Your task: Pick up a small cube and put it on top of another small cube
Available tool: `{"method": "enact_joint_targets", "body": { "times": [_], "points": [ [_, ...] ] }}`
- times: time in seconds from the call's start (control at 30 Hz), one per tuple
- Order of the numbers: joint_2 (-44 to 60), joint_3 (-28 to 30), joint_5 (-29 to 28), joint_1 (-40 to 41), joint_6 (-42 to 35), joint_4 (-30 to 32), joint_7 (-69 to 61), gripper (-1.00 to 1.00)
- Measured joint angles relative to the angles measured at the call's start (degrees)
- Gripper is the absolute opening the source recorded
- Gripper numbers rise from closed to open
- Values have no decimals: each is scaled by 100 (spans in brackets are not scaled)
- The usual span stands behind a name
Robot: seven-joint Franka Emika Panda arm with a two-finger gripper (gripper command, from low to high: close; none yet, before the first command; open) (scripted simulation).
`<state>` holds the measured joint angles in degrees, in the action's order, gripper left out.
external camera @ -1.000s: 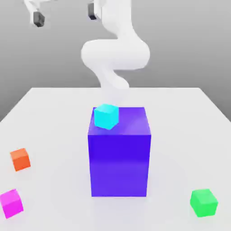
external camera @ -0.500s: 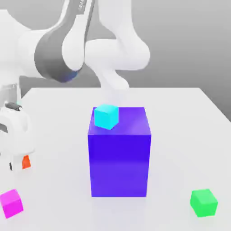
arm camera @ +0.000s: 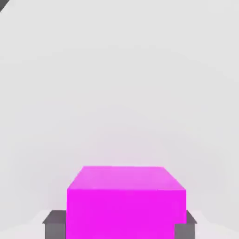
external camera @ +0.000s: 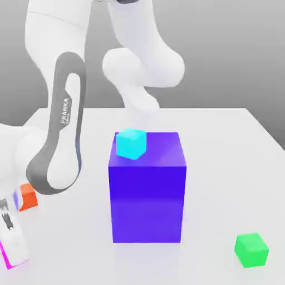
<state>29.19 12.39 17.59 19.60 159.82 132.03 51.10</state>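
Gripper [arm camera: 120, 226] clamped on magenta cube [arm camera: 126, 200], near left of table [external camera: 222, 167]. Lift straight, clearing orange cube [external camera: 26, 196].

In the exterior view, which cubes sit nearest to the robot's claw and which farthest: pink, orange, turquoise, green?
From the gripper:
1. Pink cube, between the fingers.
2. Orange cube, just behind it.
3. Turquoise cube, atop the big blue block.
4. Green cube, far on the exterior view's right.
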Motion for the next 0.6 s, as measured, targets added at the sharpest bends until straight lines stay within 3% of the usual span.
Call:
{"method": "enact_joint_targets", "body": {
  "times": [0.2,0.6],
  "points": [
    [-880,359,-491,-365,-660,219,360,-100],
    [-1469,-996,-1116,-2204,-991,496,683,-100]
  ]
}}
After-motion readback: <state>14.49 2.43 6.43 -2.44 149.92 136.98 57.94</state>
